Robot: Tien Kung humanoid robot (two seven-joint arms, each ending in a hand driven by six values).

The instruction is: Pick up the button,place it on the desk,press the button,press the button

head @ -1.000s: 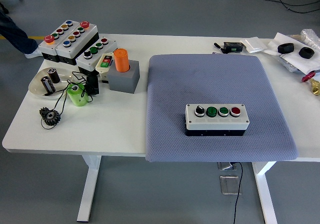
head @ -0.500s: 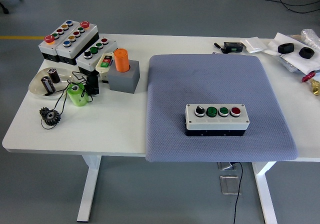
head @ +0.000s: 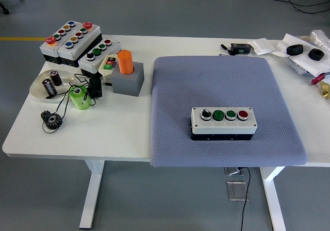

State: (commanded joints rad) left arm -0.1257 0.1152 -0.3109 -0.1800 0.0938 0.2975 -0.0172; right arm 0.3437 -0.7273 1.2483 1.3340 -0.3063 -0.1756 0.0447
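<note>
neither hand shows in the head view. a white four-button control box (head: 223,120) with black, two green and red buttons lies on a grey textured mat (head: 221,81) covering the white tabletop (head: 124,133).

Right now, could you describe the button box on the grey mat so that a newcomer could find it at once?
On the white table, find the large grey mat covering its right half. The button box sits alone near the mat's front edge, white above a dark base. Unlike the boxes clustered at the far left, its single row runs black knob, green, green, red.
</note>
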